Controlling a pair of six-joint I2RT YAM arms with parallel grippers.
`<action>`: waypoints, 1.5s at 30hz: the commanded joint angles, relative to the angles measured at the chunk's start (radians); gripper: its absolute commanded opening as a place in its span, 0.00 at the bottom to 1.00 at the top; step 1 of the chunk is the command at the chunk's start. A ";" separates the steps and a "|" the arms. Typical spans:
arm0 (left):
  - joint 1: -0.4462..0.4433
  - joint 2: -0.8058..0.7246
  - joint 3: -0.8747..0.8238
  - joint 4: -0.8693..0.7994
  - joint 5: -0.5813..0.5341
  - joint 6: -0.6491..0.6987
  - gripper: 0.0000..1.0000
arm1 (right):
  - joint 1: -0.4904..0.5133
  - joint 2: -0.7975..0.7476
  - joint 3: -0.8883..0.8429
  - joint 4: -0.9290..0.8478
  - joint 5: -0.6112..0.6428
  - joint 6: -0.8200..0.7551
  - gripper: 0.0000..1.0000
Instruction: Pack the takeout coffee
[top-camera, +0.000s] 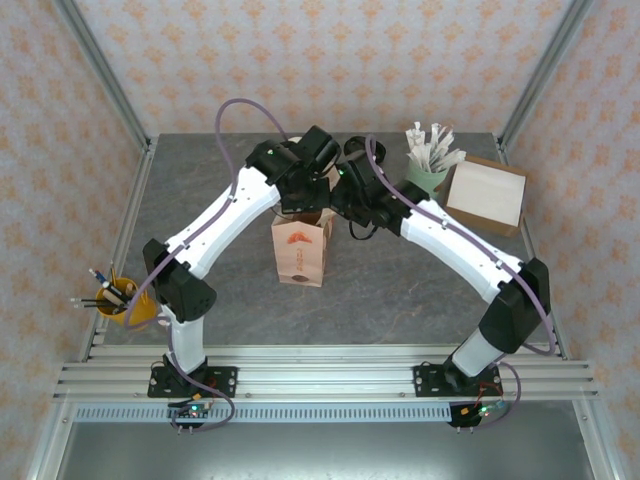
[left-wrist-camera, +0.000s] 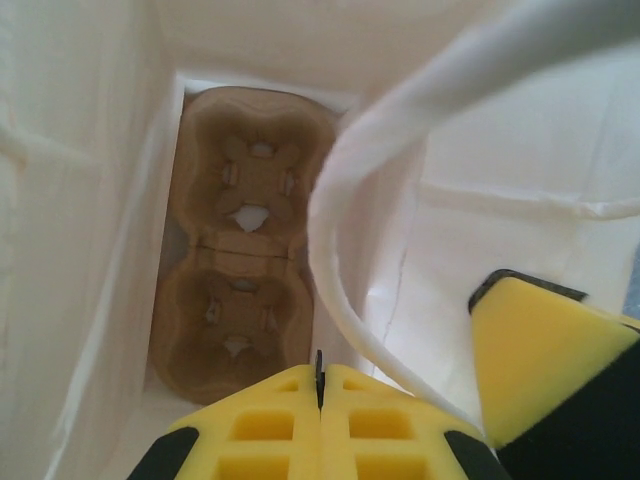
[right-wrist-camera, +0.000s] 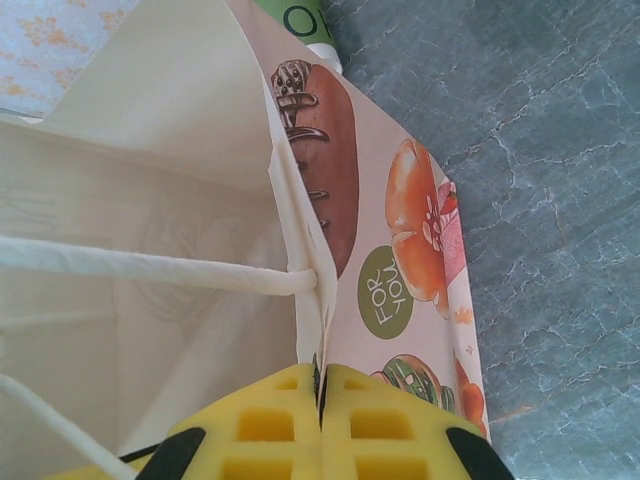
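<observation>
Bench (top-camera: 400, 290): grey marbled top, both arms reaching in to its middle.
Pen pot (top-camera: 125, 305): yellow, far left edge, holding pens, well apart from the rest.
Left end effector (left-wrist-camera: 320, 385): yellow fingers pressed together with no gap, poised over the open mouth of the bag and looking straight down inside.
Paper bag (top-camera: 300, 255): upright at bench centre, between the two wrists; white inside, printed pastries and a "FOR YOU" badge outside.
Cup carrier (left-wrist-camera: 245, 260): brown moulded pulp tray lying flat on the bag floor, its wells unfilled.
Bag handle (left-wrist-camera: 340, 260): white strap looping across the left wrist view.
Right end effector (right-wrist-camera: 320, 385): fingers closed, pinching the bag's wall at its top edge.
Takeout coffee cup (right-wrist-camera: 297, 18): a green band with a pale rim peeks past the bag's far corner, outside the bag; probably a cup, but too little shows.
Mint-green cup (top-camera: 428, 178): right rear, holding white-wrapped sticks.
Cardboard box (top-camera: 487, 192): just beside that cup, on its right.
</observation>
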 joint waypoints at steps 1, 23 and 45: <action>0.023 0.077 0.014 -0.073 -0.040 0.008 0.00 | 0.014 -0.072 -0.009 0.073 0.016 0.026 0.00; 0.050 -0.085 -0.139 0.096 0.101 0.016 0.00 | 0.014 -0.141 -0.172 0.306 0.013 0.048 0.00; 0.020 0.153 -0.093 0.055 0.195 0.129 0.00 | 0.011 -0.251 -0.314 0.314 0.058 0.105 0.00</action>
